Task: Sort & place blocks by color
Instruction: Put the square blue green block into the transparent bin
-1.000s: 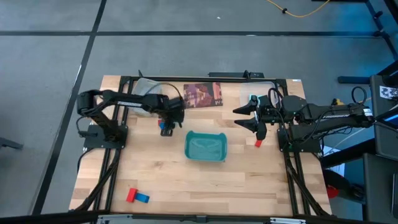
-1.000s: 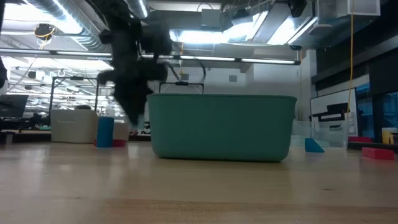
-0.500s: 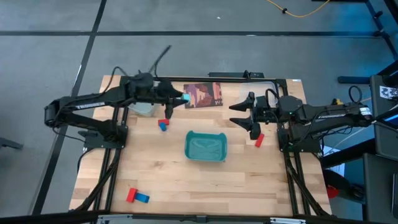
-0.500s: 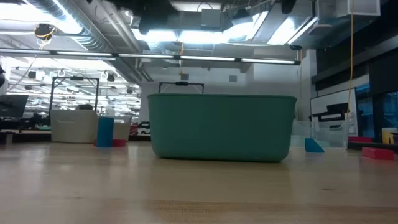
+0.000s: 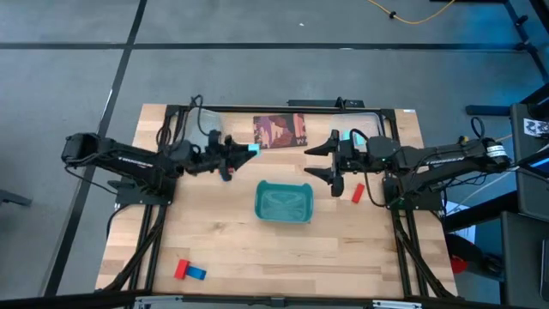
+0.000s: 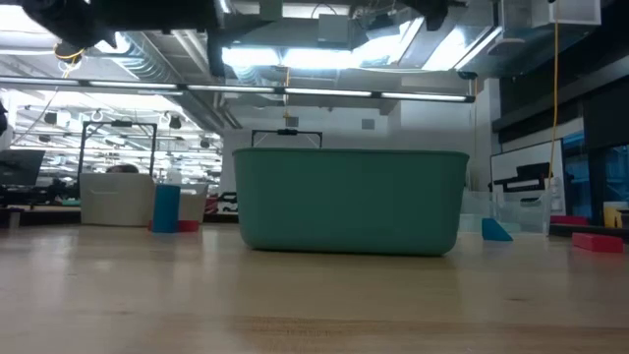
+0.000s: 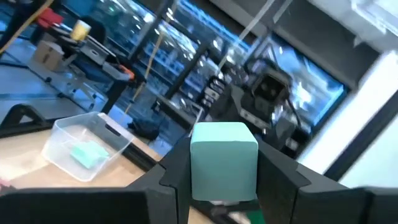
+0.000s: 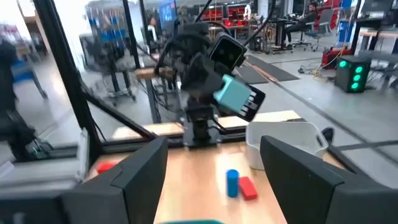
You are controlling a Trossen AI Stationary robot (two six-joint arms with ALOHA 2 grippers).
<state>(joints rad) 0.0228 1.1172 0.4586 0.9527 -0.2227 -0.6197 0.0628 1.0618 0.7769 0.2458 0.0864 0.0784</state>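
left gripper (image 5: 243,152) clamped on a cyan block (image 7: 222,160), raised above the worktop (image 5: 223,232) | right gripper (image 5: 319,160) apart, empty, beside the teal tray (image 5: 284,202)

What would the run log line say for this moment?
left gripper: shut on light cyan block, raised left of teal tray | right gripper: open, empty, right of tray

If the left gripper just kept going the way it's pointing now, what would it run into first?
Probably the right gripper. The left gripper, shut on a cyan block, points across the table at it, above the teal tray. Heights are unclear, so it might pass.
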